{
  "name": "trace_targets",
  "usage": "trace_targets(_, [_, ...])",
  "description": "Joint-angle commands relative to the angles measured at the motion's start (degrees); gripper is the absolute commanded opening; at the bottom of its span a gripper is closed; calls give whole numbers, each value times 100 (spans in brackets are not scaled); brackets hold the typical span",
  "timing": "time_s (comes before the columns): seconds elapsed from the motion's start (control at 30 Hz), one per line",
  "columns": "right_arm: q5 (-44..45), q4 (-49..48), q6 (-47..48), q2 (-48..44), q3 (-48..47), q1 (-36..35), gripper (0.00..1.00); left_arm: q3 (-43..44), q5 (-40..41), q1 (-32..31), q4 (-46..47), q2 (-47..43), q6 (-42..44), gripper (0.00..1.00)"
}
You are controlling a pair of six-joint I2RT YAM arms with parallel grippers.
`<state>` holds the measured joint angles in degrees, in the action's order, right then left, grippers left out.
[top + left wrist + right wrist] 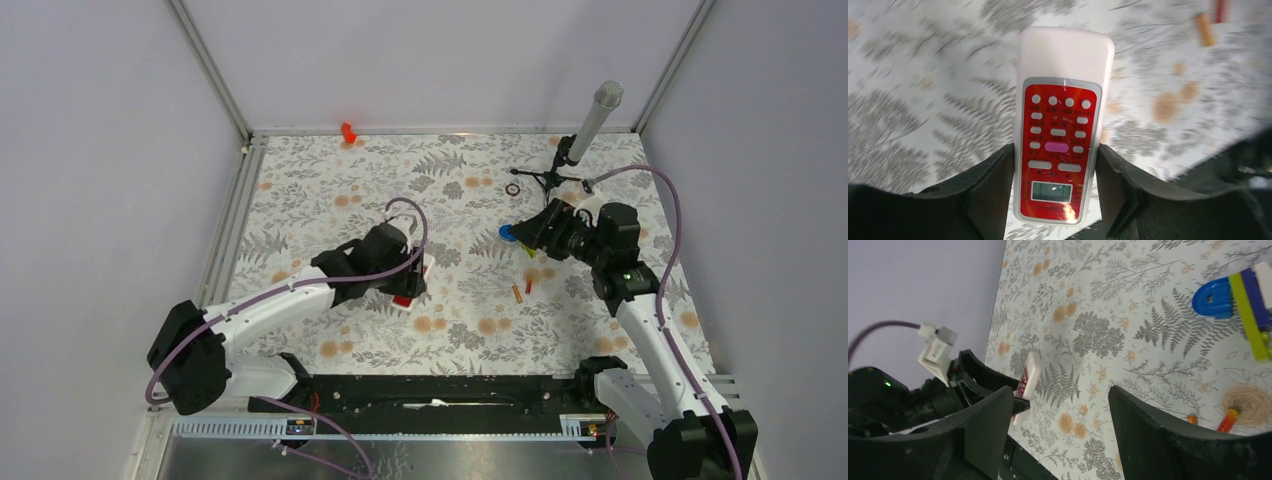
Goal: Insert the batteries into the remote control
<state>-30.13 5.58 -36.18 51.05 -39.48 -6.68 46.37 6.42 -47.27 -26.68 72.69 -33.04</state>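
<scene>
A table under a cloth point(330, 200) printed with grey ferns and orange flowers is sitting between plain lilac walls point(100, 150).

From above, the left claw point(408, 285) is reaching over the middle of the cloth and gripping the remote control point(403, 299), of which a red patch and a white edge are showing under the fingers. The batteries point(517, 293) are lying side by side on the cloth to its right, well apart from it. The right claw point(530, 232) is hovering farther back, just beside a blue disc point(507, 232). A grey microphone point(597, 120) on a small stand is standing near the back right corner, and a small orange piece point(347, 131) is lying at the back edge.

In the left wrist view, the remote control point(1058, 125) is facing the camera with its red button panel, and both dark fingers point(988, 185) are pressing against its long sides. The batteries point(1204, 29) are showing blurred at the upper right.

In the right wrist view, the right claw's fingers point(983, 430) are standing wide apart with only cloth between them. The remote control point(1030, 372) is showing edge-on and tilted in the left claw's grip. The blue disc point(1215, 297) is touching a yellow-green and dark block point(1250, 315), and the batteries point(1228, 420) are lying at the lower right.
</scene>
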Motion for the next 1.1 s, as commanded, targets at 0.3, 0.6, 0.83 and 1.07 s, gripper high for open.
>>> trace_targets(0.3, [113, -738, -848, 1122, -583, -1777, 87, 1364, -2379, 285, 620, 24, 1878, 42])
trace_targets(0.6, [434, -1212, -1727, 1791, -770, -2284, 75, 1381, -2465, 278, 936, -124, 2260, 42])
trace_targets(0.83, [159, -1916, -2731, 1975, -583, -2373, 30, 1418, -2119, 125, 996, -141, 2490, 49])
trace_targets(1.07, [818, -1491, -2969, 1620, -602, -2373, 7, 1376, -1332, -113, 969, -366, 2729, 99])
